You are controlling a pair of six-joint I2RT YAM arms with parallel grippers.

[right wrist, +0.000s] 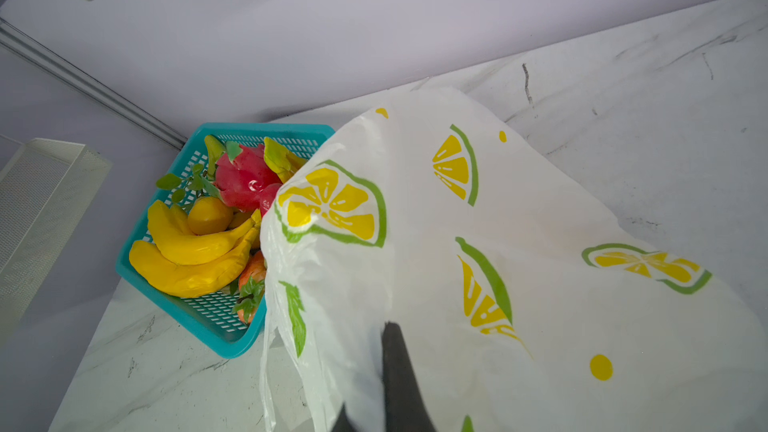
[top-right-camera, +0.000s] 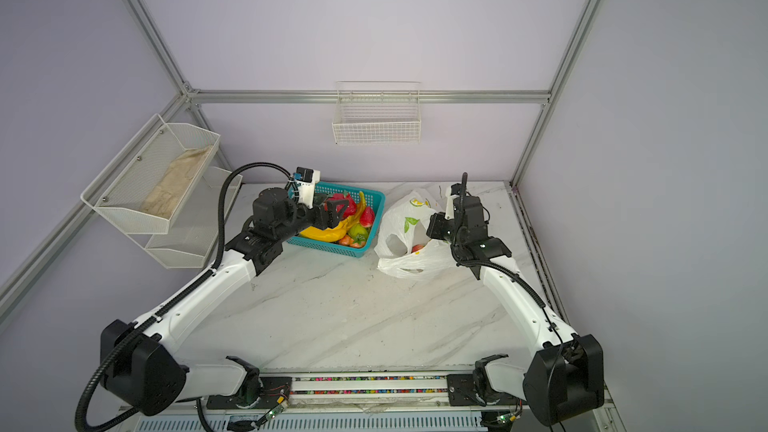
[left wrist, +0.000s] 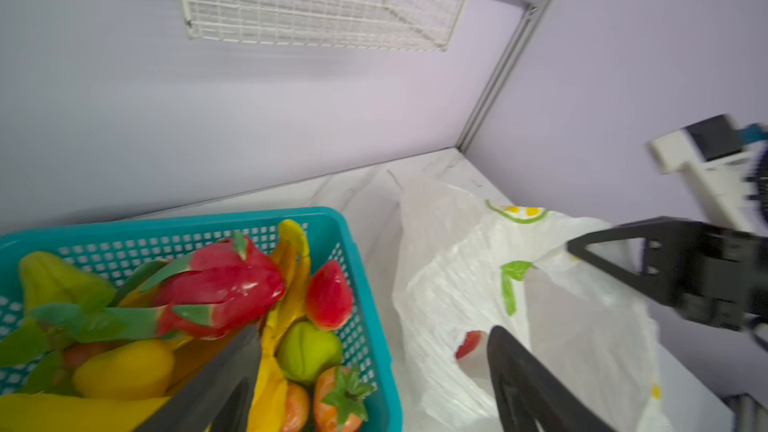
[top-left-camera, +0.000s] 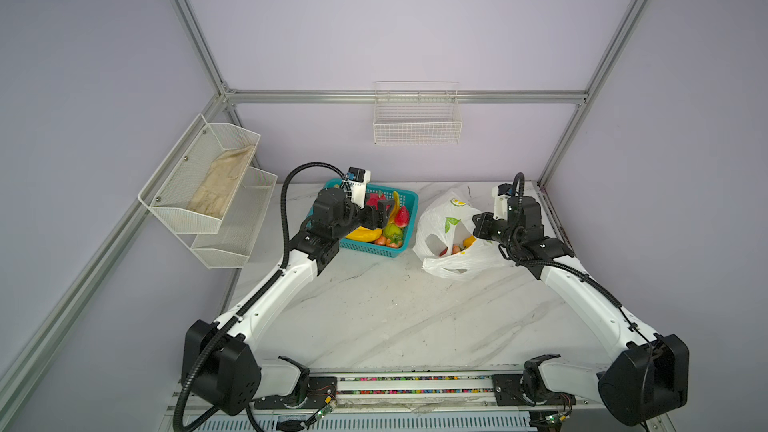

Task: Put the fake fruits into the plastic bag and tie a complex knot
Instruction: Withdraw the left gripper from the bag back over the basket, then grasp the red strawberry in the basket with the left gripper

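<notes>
Right of centre, the right gripper pinches the plastic bag by its rim, propping the mouth open, while the left gripper hovers over the teal basket's fake fruits — jaws wide and empty.

My right gripper half hidden under plastic bag folds; fake fruits inside mostly hidden; left gripper fingers cut by view's edge.

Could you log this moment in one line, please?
left gripper open over basket | right gripper shut on bag | most fruits unbagged
</notes>
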